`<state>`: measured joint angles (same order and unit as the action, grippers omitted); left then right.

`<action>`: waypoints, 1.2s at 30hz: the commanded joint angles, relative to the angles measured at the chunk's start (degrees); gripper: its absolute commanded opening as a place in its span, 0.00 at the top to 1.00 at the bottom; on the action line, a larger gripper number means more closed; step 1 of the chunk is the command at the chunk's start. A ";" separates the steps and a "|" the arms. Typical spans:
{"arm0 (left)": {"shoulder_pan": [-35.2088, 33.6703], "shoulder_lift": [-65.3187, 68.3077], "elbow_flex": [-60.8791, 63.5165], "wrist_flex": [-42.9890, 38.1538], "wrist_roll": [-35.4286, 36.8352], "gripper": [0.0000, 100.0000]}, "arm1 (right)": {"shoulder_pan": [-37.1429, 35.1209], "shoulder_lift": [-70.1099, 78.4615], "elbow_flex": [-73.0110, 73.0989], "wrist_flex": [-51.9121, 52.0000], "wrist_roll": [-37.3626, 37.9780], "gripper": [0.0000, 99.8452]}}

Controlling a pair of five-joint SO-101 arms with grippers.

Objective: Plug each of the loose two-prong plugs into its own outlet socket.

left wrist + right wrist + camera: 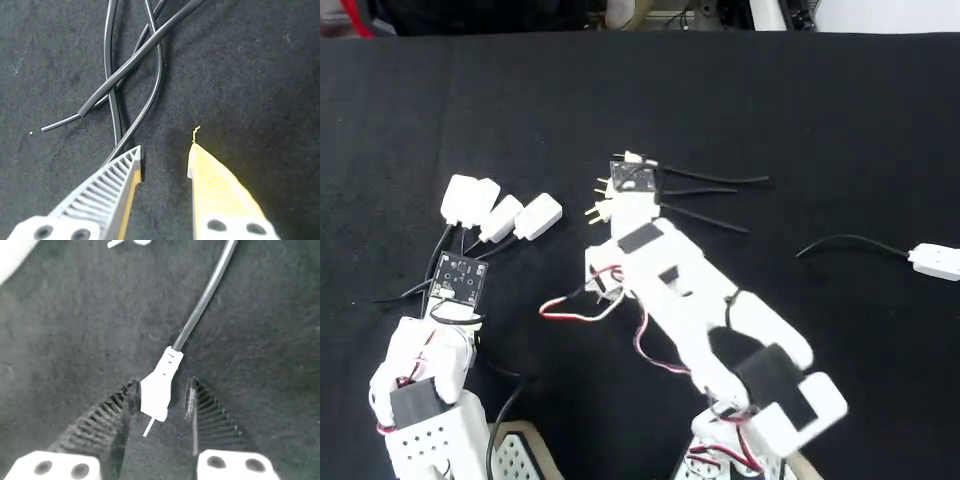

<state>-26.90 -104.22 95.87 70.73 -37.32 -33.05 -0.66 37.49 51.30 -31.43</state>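
White plug (pixel 161 380), mid-tabletop (pixel 840 120), straddled by my right gripper (pixel 162 385), spread ready to pinch it; my left gripper (pixel 165 147) likewise spread

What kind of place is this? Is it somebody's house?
Probably a robot lab bench, not a house. A white left arm and right arm sit at a table under black cloth, with a white plug, outlet sockets and loose black cables laid out.

sockets (pixel 500 212) left on table (pixel 820 120); plugs (pixel 604 209) centre; lone corded piece (pixel 935 261) far right.
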 commanded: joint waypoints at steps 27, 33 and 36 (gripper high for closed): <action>-0.31 -0.35 0.31 0.26 -0.26 0.84 | 3.52 -9.10 -0.92 1.93 4.48 0.99; 5.76 -0.35 -0.31 0.09 -0.26 0.84 | 4.84 -22.11 7.52 -3.43 6.68 0.99; 12.88 -0.35 -1.98 -0.09 0.18 0.84 | 5.01 -29.05 14.11 -9.76 6.59 0.99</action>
<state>-22.07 -104.22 95.87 70.73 -37.32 -29.01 -22.46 47.78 46.64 -25.45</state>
